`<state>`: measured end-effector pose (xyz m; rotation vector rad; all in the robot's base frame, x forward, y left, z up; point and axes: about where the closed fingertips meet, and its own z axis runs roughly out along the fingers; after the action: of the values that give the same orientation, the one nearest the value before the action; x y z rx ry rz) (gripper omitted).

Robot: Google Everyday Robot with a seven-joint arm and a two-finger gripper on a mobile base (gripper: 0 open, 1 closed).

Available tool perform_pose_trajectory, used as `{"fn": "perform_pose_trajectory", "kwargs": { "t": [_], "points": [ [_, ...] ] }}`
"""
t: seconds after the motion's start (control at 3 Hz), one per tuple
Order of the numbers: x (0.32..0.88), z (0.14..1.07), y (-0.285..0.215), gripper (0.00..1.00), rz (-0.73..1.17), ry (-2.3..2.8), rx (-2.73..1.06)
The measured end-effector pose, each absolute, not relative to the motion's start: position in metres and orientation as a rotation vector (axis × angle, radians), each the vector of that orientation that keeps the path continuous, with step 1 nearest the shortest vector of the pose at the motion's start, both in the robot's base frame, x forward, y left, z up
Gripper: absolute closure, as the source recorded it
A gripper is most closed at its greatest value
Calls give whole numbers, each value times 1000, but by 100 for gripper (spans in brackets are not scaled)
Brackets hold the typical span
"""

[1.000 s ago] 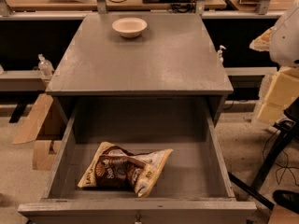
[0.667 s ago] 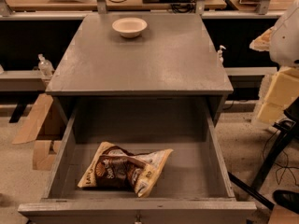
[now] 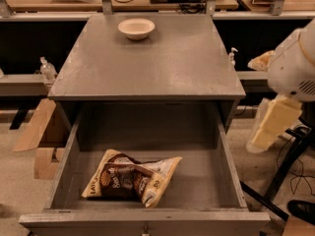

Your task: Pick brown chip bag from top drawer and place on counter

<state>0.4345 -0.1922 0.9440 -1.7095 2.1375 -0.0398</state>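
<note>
We noted that the drawer (image 3: 230, 173) stood pulled out, exposing the chip bag (image 3: 132, 177) on its floor for overhead access, while the tool (image 3: 273, 123) hung right of the worktop (image 3: 147, 68), fully open.

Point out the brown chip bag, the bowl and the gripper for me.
brown chip bag (image 3: 129, 179), camera view, its dark centre, in the top drawer (image 3: 199, 181).
bowl (image 3: 136, 28), camera view, its inside, on the counter (image 3: 147, 68).
gripper (image 3: 273, 124), camera view, its cream part, beside the drawer.
</note>
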Motion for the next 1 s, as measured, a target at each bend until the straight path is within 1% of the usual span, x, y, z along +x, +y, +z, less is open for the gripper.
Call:
{"fn": "perform_pose_trajectory", "kwargs": {
  "t": [0.33, 0.67, 1.0],
  "points": [
    [449, 896, -169, 0, 18, 2063, -1699],
    [467, 858, -152, 0, 25, 2040, -1661],
    [472, 859, -151, 0, 8, 2026, -1645]
  ]
}}
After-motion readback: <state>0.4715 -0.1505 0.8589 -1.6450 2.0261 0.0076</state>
